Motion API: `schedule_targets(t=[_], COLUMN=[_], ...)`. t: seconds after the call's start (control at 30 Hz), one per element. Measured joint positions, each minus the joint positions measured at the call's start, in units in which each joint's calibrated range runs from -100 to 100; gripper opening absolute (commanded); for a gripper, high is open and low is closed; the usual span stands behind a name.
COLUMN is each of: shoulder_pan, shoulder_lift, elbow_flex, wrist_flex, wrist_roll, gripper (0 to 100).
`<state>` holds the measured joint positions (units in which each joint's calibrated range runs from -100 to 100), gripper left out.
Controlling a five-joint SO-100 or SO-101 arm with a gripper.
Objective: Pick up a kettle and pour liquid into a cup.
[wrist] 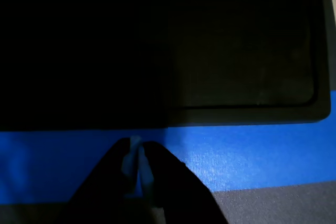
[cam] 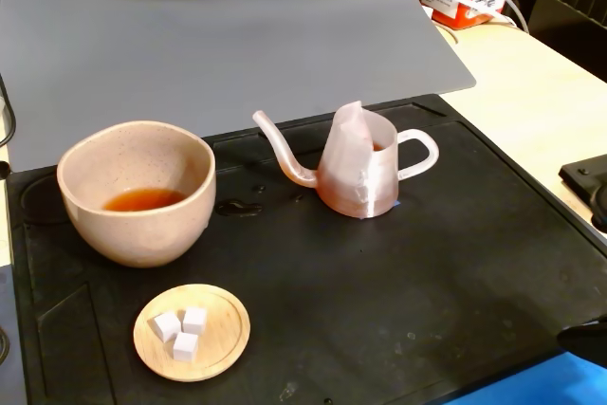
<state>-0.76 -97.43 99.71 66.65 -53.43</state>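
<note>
- Kettle stands upright on the black mat, spout toward the cup, apart from it.
- Cup holds amber liquid.
- My gripper shows fingers pressed together, empty, over blue surface.

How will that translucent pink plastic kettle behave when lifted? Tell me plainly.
The translucent pink plastic kettle probably feels light, since its walls look thin. Its long curved spout may flex or catch if bumped. A wet patch on the black mat hints that the base could be slippery. Any liquid inside would shift and tilt it.
</note>
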Motion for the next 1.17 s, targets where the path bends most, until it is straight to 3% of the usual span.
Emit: schedule_targets(t=[0.27, 1.17], shoulder_pan=[0.0, 0.0], shoulder_lift=[-0.2, -0.2], elbow_flex=[0.0, 0.0], wrist_flex=[8.1, 8.1], wrist_roll=[0.1, 0.1], gripper=[1, 1])
